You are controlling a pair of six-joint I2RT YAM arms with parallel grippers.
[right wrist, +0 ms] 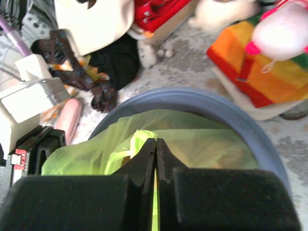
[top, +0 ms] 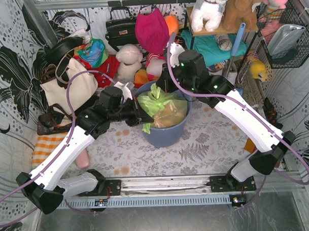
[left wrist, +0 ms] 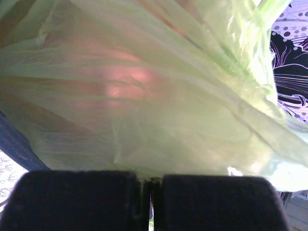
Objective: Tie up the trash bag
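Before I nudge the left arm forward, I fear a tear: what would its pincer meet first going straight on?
The trash bag: its green film fills the view just ahead of the left pincer, which looks shut on a fold of it. What lies behind the film is unclear.

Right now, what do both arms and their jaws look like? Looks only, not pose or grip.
Both the left arm and right arm have white link shells with black joints. A mauve cable loops along each. Small green lights glow on the right arm's black wrist housing. In the wrist views the jaws are matte black and blocky.
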